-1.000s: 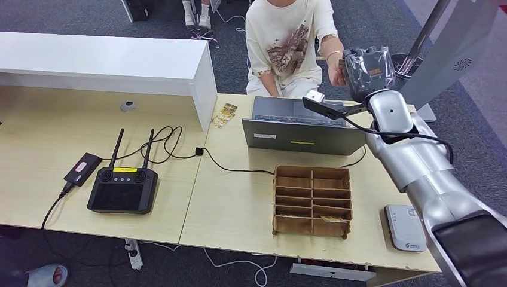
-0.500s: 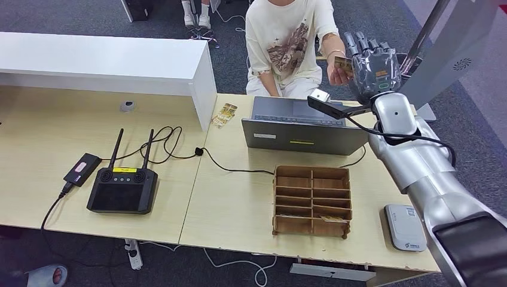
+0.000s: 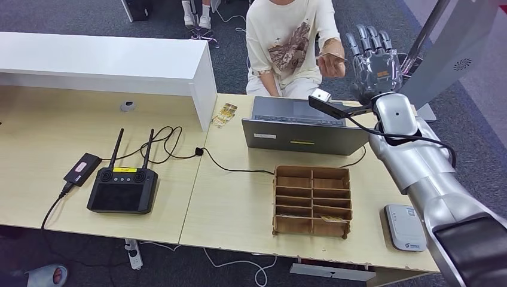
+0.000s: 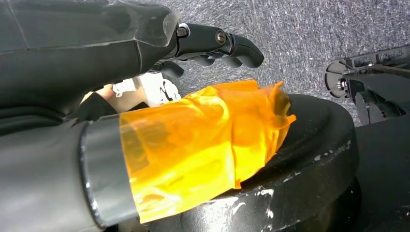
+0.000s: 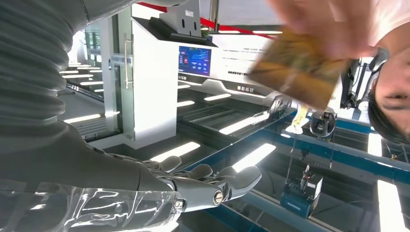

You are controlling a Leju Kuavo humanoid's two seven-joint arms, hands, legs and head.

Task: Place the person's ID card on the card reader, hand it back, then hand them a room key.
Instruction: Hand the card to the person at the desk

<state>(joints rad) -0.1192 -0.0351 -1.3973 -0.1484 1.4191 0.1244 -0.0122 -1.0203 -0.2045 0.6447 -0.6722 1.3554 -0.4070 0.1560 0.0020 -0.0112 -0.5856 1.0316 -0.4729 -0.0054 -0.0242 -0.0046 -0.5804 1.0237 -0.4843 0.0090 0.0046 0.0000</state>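
Observation:
My right hand (image 3: 373, 60) is raised beyond the laptop, its fingers (image 5: 212, 181) spread straight and holding nothing. Just to its left, the person's hand (image 3: 333, 64) pinches the brownish ID card (image 3: 330, 56); in the right wrist view the card (image 5: 300, 67) is blurred and clear of my fingers. The white card reader (image 3: 405, 227) lies at the table's near right edge. A wooden compartment box (image 3: 312, 200) with cards in its front slots stands left of it. My left hand (image 4: 212, 43) hangs low with its fingers loosely extended, and orange tape wraps its thumb (image 4: 203, 140).
The person (image 3: 287, 42) sits behind the table. A grey laptop (image 3: 302, 128) stands between them and the wooden box. A black controller with two antennas (image 3: 122, 188), a cabled black device (image 3: 82, 168) and a white raised counter (image 3: 107, 63) are on the left.
My right hand has spread its fingers and let go of the ID card. The person's hand has taken the card and drawn it away to the left.

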